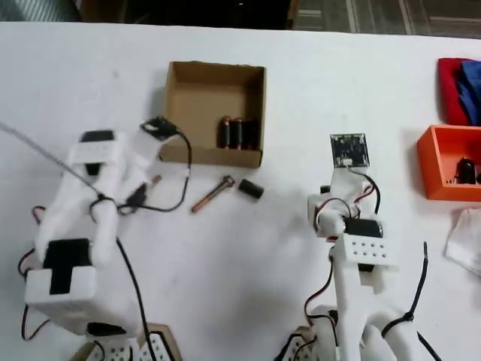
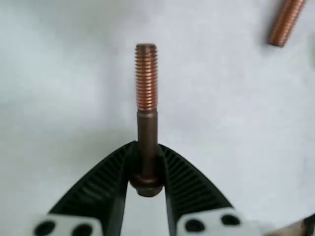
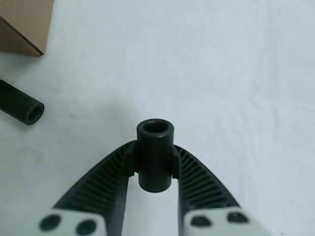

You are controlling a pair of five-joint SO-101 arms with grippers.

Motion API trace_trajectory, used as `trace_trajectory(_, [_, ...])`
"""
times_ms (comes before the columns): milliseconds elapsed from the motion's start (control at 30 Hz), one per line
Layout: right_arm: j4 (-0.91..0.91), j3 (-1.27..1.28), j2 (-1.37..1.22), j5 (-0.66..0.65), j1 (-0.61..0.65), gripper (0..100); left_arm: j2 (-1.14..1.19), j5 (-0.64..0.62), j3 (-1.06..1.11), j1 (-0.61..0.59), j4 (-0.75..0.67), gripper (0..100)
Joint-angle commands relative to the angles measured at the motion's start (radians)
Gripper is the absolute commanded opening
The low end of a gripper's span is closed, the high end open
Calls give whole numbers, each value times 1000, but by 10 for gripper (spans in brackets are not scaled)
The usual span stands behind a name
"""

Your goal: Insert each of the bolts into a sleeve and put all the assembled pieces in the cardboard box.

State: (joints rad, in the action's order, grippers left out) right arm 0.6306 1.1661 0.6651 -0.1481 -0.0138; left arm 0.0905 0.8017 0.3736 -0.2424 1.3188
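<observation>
Overhead: cardboard box (image 1: 197, 105); spare bolt (image 1: 213, 194), spare sleeve (image 1: 251, 189) on tabletop (image 1: 316, 68). Left wrist: left pincer (image 2: 147, 150) clamps bolt (image 2: 146, 88) near its head, thread projecting ahead. Right wrist: right pincer (image 3: 154, 147) clamps sleeve (image 3: 155, 135), bore facing ahead. Risk, I judge: skewed axes jam the thread at the bore.

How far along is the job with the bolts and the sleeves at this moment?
Done: what look like three assembled pieces lie in the cardboard box. In hand: the left pincer is shut on a bolt and the right pincer on a sleeve, not yet joined. Left: join this pair, then the loose bolt and loose sleeve on the table, and box both.
</observation>
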Motion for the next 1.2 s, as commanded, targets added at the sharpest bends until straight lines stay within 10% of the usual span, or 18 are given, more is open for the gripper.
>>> trace_trajectory(0, [-21,-3,35,-6,-5,21,-69,262,-54,-87,123,27])
trace_trajectory(367, [-21,-3,35,-6,-5,21,-66,657,4,-153,74,59])
trace_trajectory(767, [-21,-2,35,-6,-5,21,-75,500,107,-157,-192,196])
trace_trajectory(967, [-21,-2,35,-6,-5,21,-77,215,-36,-143,-17,195])
trace_trajectory(1167, [-22,-3,38,-6,-5,21,-68,-574,-90,-100,238,195])
